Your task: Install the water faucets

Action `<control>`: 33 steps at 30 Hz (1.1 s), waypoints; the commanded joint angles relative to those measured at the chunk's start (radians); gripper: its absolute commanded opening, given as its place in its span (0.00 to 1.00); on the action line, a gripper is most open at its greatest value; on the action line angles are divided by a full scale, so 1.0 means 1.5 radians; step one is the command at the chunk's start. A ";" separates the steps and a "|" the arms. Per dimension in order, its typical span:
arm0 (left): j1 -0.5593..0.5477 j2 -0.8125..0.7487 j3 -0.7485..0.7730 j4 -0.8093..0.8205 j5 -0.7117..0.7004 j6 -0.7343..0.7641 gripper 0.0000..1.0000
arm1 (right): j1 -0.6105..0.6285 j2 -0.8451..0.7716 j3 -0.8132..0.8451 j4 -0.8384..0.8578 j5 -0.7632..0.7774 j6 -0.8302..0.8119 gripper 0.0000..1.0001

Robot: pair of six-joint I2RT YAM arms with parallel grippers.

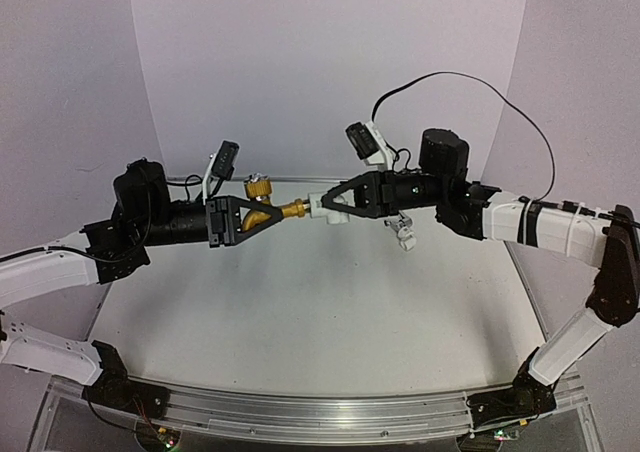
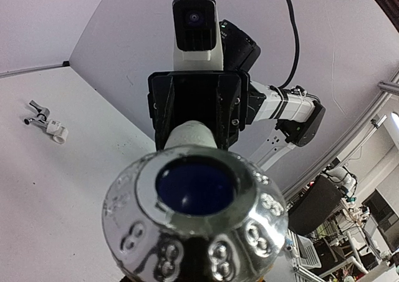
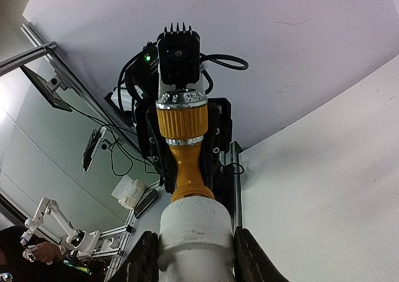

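The brass-gold faucet (image 1: 268, 212) hangs in mid-air between both arms. My left gripper (image 1: 258, 216) is shut on its body, with its ribbed knob (image 1: 259, 186) pointing up. My right gripper (image 1: 325, 204) is shut on a white pipe fitting (image 1: 322, 204) that sits on the faucet's threaded end. In the right wrist view my fingers (image 3: 144, 260) clamp the fitting (image 3: 194, 229), and the faucet (image 3: 185, 160) runs away from it. In the left wrist view the knob's silver cap (image 2: 196, 216) hides my fingers. The silver faucet (image 1: 402, 230), in its own white fitting, lies on the table.
The silver faucet also shows in the left wrist view (image 2: 43, 121), at the left on the white table (image 1: 300, 312). White walls close the back and sides. A metal rail (image 1: 320, 412) runs along the near edge.
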 commanded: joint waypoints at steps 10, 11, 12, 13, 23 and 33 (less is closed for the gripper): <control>-0.010 0.066 0.045 -0.015 0.051 -0.059 0.00 | 0.043 -0.026 0.005 -0.031 0.037 -0.170 0.00; -0.010 0.066 0.042 -0.013 0.040 -0.064 0.00 | 0.043 -0.028 -0.006 -0.007 0.040 -0.156 0.00; -0.010 0.068 0.040 -0.011 0.033 -0.068 0.00 | 0.043 -0.029 -0.016 0.016 0.042 -0.143 0.00; -0.010 0.072 0.039 -0.009 0.031 -0.071 0.00 | 0.043 -0.030 -0.023 0.032 0.045 -0.135 0.00; -0.008 0.084 0.047 0.003 0.116 -0.059 0.00 | 0.043 -0.021 -0.031 0.073 -0.002 -0.117 0.00; -0.008 0.005 0.008 -0.042 -0.103 -0.009 0.00 | 0.029 0.014 -0.038 0.177 0.061 0.111 0.00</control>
